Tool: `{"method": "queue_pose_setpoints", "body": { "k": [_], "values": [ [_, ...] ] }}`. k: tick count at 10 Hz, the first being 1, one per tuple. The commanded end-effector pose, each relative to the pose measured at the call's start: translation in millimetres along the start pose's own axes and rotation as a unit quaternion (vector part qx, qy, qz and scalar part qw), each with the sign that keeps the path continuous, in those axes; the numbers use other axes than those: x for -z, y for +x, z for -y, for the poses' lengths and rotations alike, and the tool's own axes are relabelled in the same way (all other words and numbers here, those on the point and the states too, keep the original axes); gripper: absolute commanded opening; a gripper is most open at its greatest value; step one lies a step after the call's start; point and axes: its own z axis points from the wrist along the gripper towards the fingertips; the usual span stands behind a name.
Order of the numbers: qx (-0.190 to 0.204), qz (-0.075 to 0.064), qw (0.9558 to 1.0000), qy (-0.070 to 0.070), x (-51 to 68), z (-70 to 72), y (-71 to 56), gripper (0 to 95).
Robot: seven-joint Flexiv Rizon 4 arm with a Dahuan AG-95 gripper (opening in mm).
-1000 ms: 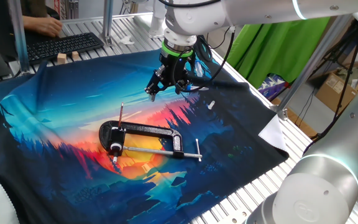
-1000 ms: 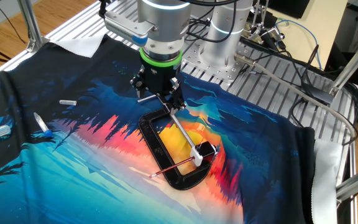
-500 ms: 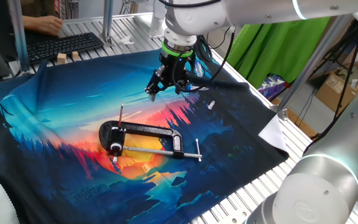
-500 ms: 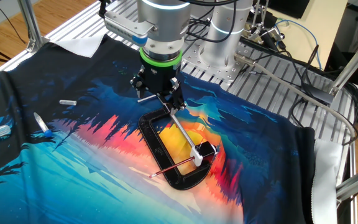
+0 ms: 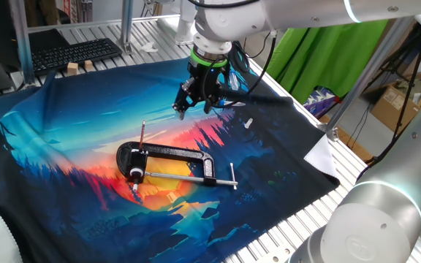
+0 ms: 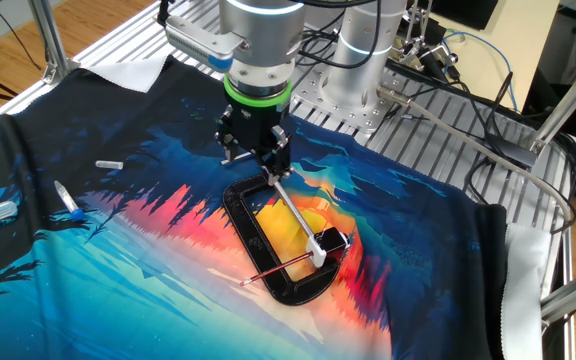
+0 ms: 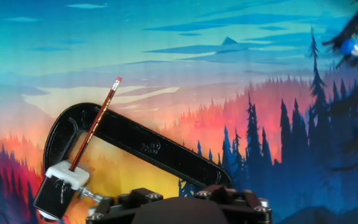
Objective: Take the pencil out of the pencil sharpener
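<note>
On the left side of the painted cloth (image 5: 64,139), in the one fixed view, the pencil (image 5: 141,150) lies across the curved end of the black C-clamp (image 5: 168,161), its far end toward the keyboard (image 5: 75,52) and its near end pushed into the sharpener (image 5: 135,173) that the clamp grips. The hand view shows this more clearly: the dark red pencil (image 7: 94,126) runs on a steep diagonal, eraser tip up and to the right, point end down and left inside the small white sharpener (image 7: 67,176). Its long axis crosses the clamp frame (image 7: 135,146) rather than following it.

Further right and well apart from the pencil, the gripper (image 5: 194,107) hangs above the cloth with nothing between its fingers. In the other fixed view the gripper (image 6: 256,160) sits over the end of the clamp farthest from the sharpener (image 6: 330,243). The jaws stand wide open.

The risks, as I judge them: a grasp closing on the clamp frame beneath the pencil, or a pull off the pencil's axis that snaps the lead or drags the clamp across the cloth. The thin shaft could also slip from a loose pinch.
</note>
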Motion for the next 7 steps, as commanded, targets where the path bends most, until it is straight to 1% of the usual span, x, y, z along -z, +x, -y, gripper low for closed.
{"method": "queue_pose_setpoints", "body": {
  "k": [1,3,4,5,6,7],
  "values": [
    [-0.055,-0.01,0.9983,-0.016,-0.4,0.2,-0.6,0.0],
    [-0.059,-0.009,0.9981,-0.013,-0.7,0.2,-0.6,0.0],
    [-0.058,-0.01,0.9981,-0.015,-0.7,0.2,-0.6,0.0],
    [-0.057,-0.017,0.9981,-0.016,-0.7,0.2,-0.6,0.0],
    [-0.058,-0.02,0.998,-0.016,-0.8,0.2,-0.4,0.0],
    [-0.061,-0.021,0.9978,-0.016,-0.8,0.2,-0.4,0.0]
  ]
}}
